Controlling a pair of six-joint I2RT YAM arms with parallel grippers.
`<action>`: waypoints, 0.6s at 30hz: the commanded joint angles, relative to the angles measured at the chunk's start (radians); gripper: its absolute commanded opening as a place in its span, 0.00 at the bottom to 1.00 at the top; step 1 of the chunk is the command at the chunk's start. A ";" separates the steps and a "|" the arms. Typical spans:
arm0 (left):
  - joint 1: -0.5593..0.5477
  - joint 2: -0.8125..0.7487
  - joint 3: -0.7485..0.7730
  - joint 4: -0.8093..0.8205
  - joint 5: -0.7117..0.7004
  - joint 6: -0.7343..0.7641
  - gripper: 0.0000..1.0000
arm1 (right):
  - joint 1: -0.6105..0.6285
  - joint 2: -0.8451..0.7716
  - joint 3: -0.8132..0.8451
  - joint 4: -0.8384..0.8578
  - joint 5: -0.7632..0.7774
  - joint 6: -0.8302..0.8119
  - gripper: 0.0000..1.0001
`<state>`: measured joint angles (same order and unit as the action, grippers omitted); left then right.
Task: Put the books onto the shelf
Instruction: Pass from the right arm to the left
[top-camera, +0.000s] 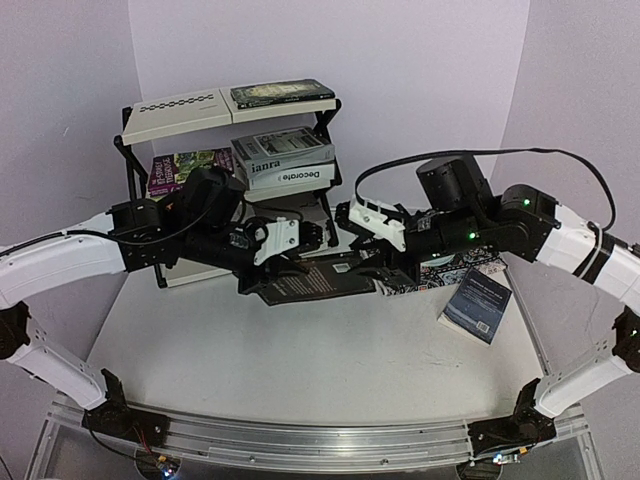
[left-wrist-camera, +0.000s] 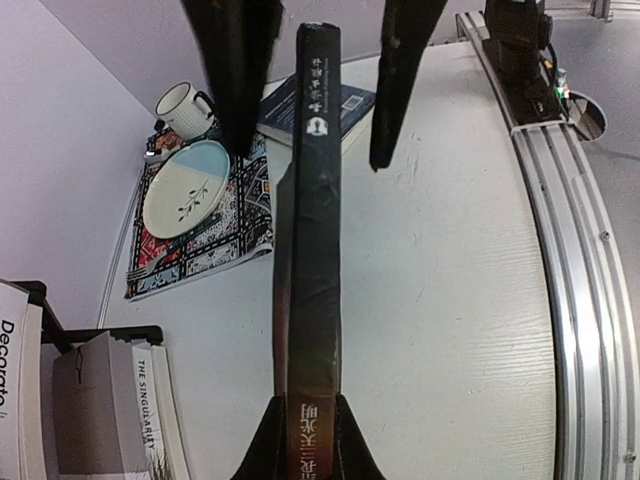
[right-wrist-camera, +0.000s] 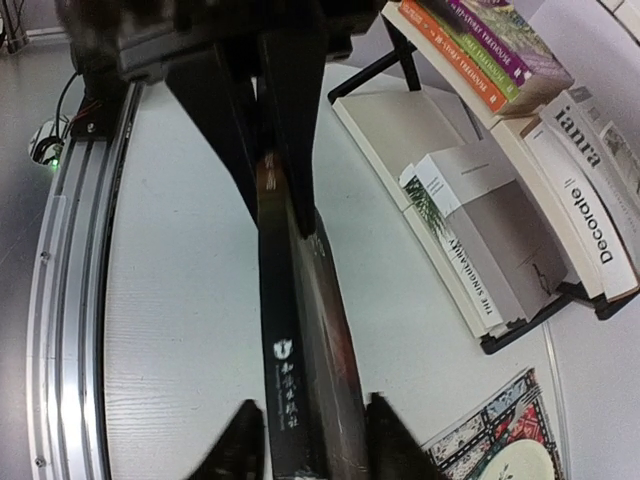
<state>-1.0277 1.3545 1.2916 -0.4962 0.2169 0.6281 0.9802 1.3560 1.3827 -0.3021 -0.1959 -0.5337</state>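
Pinching one end of the slim black book (left-wrist-camera: 312, 250), the left gripper (left-wrist-camera: 305, 440) is pressing its dark fingers flat against both covers and holding the glossy spine, with its pale lettering, clear of the white wood-grain table (left-wrist-camera: 450, 300). The right gripper (right-wrist-camera: 315, 435) is straddling the opposite end with its jaws released. In the left wrist view its two matte black fingers (left-wrist-camera: 400, 80) are hanging on either side of the spine, with a gap showing on each flank.

The book is hovering lengthwise between the two arms, just in front of the shelf (top-camera: 175, 112), whose crossed black metal frame is carrying cream boards edged with checker strips. On the top board a dark hardback (top-camera: 282, 93) is lying flat. On the middle one the grey "ianra" volume (top-camera: 283, 147) is sitting on the "Decorate" book (top-camera: 300, 177), beside bright paperbacks (top-camera: 185, 170). At the bottom a plain grey book (right-wrist-camera: 500, 225) is resting on a white one with a leaf print.

A dark blue book (top-camera: 478, 305) is lying flat on the table beside the patterned placemat (left-wrist-camera: 215, 235), which is bearing a round two-tone plate (left-wrist-camera: 185, 190), with a speckled mug (left-wrist-camera: 185, 105) just beyond it.
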 joint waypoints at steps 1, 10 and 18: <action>-0.047 0.016 0.073 -0.001 -0.189 0.084 0.00 | -0.002 -0.016 0.015 0.061 0.024 -0.006 0.53; -0.105 0.064 0.232 -0.001 -0.539 0.273 0.00 | -0.003 -0.135 -0.135 0.150 0.145 0.015 0.85; -0.113 0.150 0.388 0.003 -0.743 0.482 0.00 | -0.004 -0.288 -0.315 0.302 0.302 0.107 0.95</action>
<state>-1.1347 1.4631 1.5605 -0.5717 -0.3605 0.9616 0.9802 1.1339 1.1262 -0.1145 -0.0011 -0.4970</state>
